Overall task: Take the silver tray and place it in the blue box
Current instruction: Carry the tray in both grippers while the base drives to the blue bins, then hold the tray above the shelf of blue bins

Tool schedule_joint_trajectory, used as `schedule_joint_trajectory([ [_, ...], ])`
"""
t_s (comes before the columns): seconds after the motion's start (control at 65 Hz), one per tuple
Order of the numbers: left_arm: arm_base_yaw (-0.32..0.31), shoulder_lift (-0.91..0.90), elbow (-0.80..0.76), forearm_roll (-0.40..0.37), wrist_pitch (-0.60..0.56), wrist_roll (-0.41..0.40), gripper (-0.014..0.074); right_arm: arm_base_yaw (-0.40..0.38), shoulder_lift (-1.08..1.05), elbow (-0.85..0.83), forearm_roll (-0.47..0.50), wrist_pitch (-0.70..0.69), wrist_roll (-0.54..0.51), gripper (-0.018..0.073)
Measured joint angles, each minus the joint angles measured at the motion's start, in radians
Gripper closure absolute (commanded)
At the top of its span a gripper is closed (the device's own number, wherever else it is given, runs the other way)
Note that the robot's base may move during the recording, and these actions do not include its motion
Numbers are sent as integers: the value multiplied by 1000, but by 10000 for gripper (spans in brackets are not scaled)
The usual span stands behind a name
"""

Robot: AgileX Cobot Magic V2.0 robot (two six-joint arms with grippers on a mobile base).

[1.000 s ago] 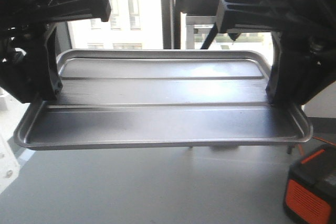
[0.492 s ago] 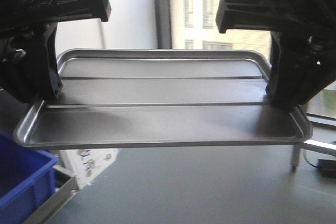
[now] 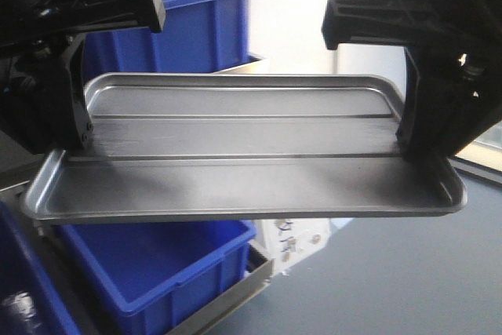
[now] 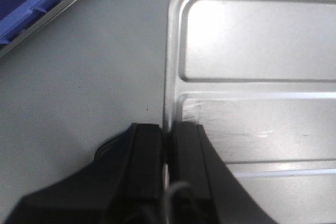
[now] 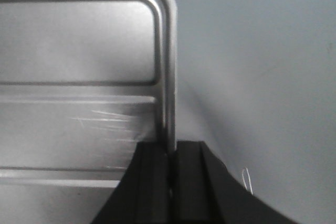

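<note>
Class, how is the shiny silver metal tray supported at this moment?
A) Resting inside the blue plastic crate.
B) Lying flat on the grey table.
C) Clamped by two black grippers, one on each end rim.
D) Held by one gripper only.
C: the left gripper and the right gripper each pinch an end rim of the silver tray, held in mid-air.

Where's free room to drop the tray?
Free: visible interior of the blue box, seen below the left half of the silver tray; grey surface right of the box. Crowded: stacked blue crates behind, upper left. The left pincer and right pincer clamp the tray's short rims.
</note>
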Motion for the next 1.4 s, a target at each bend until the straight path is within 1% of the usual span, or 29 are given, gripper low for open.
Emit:
schedule_joint_trajectory([
  [1.4,0,0,0,0,0,0,604,0,0,0,0,0,-1,506],
])
